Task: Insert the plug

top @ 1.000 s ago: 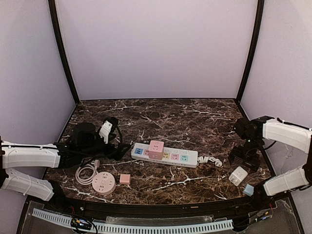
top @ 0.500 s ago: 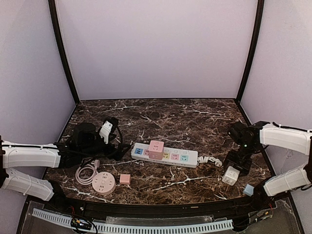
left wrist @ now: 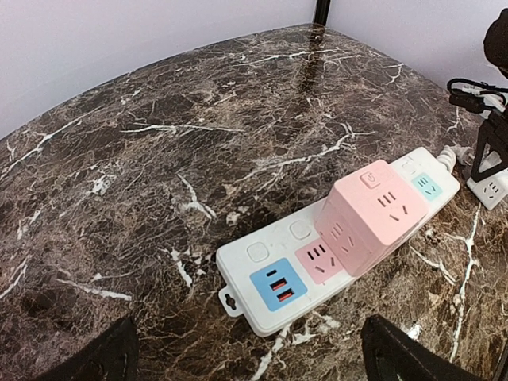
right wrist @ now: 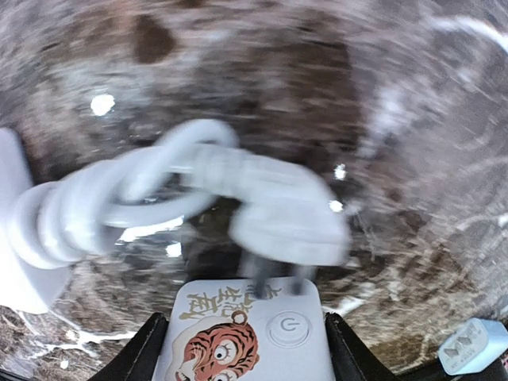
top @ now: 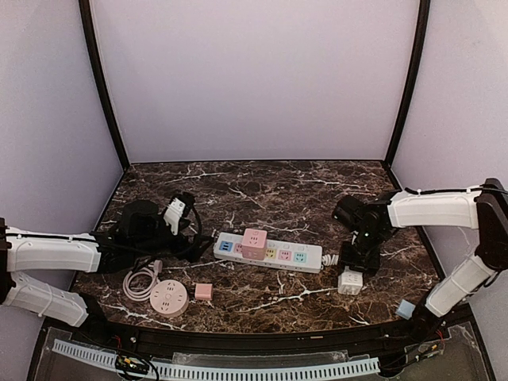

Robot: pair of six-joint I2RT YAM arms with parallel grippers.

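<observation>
A white plug (right wrist: 286,214) on a coiled white cord (right wrist: 95,206) lies on the marble, blurred, with its prongs toward a white cube socket (right wrist: 242,337) that has a tiger print and a power button. My right gripper (right wrist: 246,349) is shut on this cube, one finger on each side. From above, the cube (top: 350,280) hangs under the right gripper (top: 355,266), just in front of the plug (top: 336,259). The cord runs to a white power strip (top: 268,252) that carries a pink cube (top: 254,242). My left gripper (left wrist: 250,361) stands open before the strip's blue end (left wrist: 278,284).
A round pink socket (top: 168,298) with a looped cord (top: 140,282) and a small pink block (top: 203,291) lie at the front left. A pale blue block (top: 405,309) sits at the front right, near the table edge. Purple walls enclose the table.
My right arm swung left from the table's right edge towards the strip's plug, and its jaws narrowed onto the white cube, which moved with it. The left arm stayed still.
</observation>
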